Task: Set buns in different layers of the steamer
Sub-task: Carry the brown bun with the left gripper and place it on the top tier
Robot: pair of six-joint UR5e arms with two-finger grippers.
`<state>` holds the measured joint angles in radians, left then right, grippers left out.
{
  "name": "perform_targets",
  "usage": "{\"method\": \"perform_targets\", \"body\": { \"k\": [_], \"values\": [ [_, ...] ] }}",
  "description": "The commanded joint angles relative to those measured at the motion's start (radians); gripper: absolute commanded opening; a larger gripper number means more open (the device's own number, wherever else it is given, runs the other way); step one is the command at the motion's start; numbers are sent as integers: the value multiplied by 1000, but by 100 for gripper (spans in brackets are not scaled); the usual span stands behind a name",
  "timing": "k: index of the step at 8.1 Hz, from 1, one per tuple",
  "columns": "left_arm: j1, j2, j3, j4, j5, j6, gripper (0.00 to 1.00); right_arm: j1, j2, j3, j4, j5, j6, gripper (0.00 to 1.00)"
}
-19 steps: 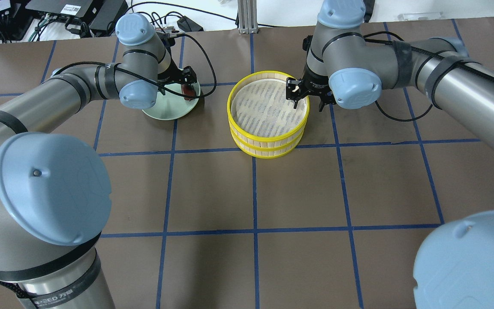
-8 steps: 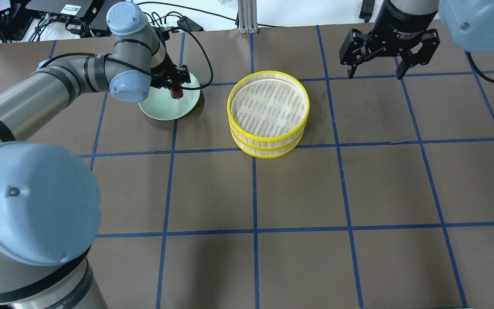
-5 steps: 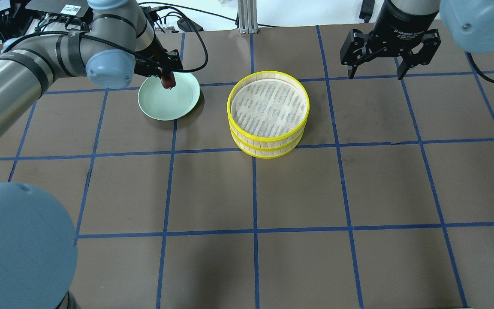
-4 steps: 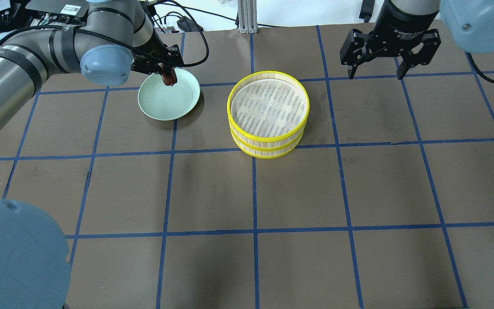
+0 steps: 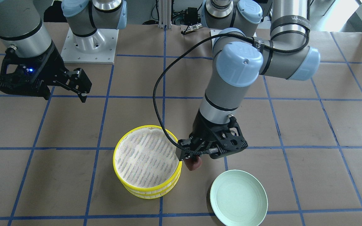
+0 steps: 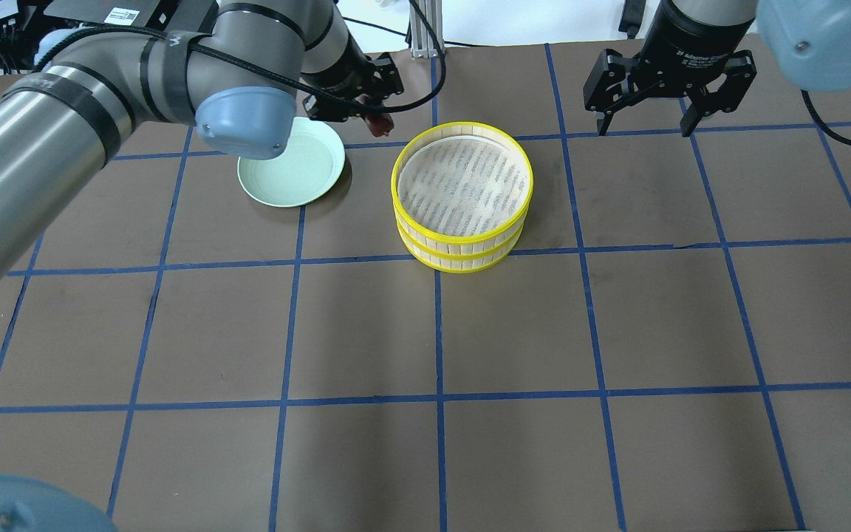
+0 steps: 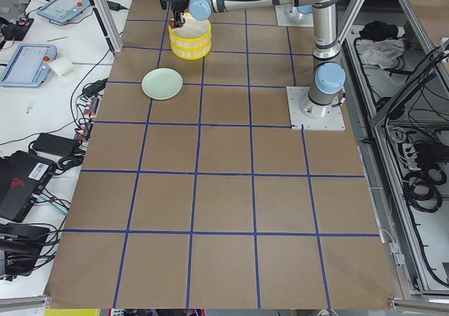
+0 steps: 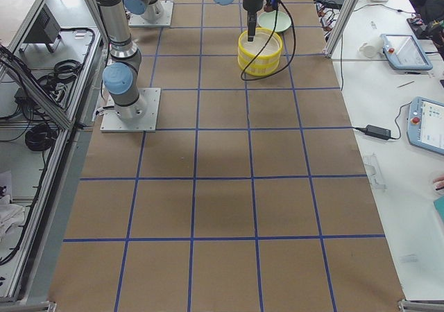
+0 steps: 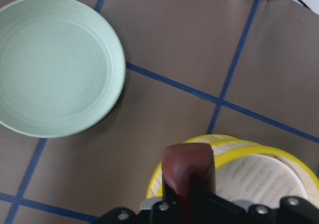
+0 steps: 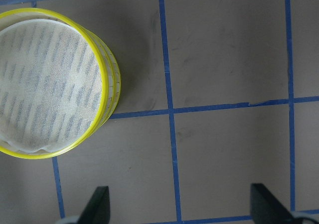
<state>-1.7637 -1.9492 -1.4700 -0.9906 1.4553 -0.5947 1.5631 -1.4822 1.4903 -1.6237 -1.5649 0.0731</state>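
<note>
My left gripper [image 6: 377,120] is shut on the dark reddish-brown bun [image 6: 380,125] and holds it in the air between the green plate and the steamer, just off the steamer's far left rim. The bun also shows in the front view [image 5: 193,164] and the left wrist view [image 9: 189,170]. The steamer [image 6: 462,238] is two yellow-rimmed trays stacked, and the cloth-lined top tray holds nothing. The steamer also shows in the front view [image 5: 146,189]. My right gripper [image 6: 645,131] is open and empty, raised far right of the steamer. The cream-white bun shows in no view.
The pale green plate [image 6: 291,166] lies empty left of the steamer and also shows in the front view [image 5: 238,197]. The brown table has a blue tape grid. Cables and boxes lie beyond the far edge.
My left gripper has lifted the brown bun off the green plate and carried it right toward the steamer. My right gripper left the steamer's rim earlier and has since held still.
</note>
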Motion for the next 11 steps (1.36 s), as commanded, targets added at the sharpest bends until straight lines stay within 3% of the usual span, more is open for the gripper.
{"method": "perform_targets", "body": {
  "k": [1,4,5,6,7,10,11],
  "values": [
    [-92,-39,-9,62,-99,-112,0,0,-1,-1,-7,11,1,100],
    [-123,-138,-18,161,-102,-125,0,0,-1,1,-25,14,1,100],
    [-123,-146,-32,161,-102,-125,20,0,-1,-1,-27,14,1,100],
    [-123,-143,-39,162,-101,-129,90,0,-1,5,-25,16,4,100],
    [-125,-134,-41,158,-102,-144,99,0,-3,4,-22,16,2,100],
    [-122,-73,-36,110,-87,-142,100,0,0,7,-25,14,2,100],
    [-112,-27,-32,7,-28,-110,100,0,-3,5,-25,16,2,100]
  ]
}}
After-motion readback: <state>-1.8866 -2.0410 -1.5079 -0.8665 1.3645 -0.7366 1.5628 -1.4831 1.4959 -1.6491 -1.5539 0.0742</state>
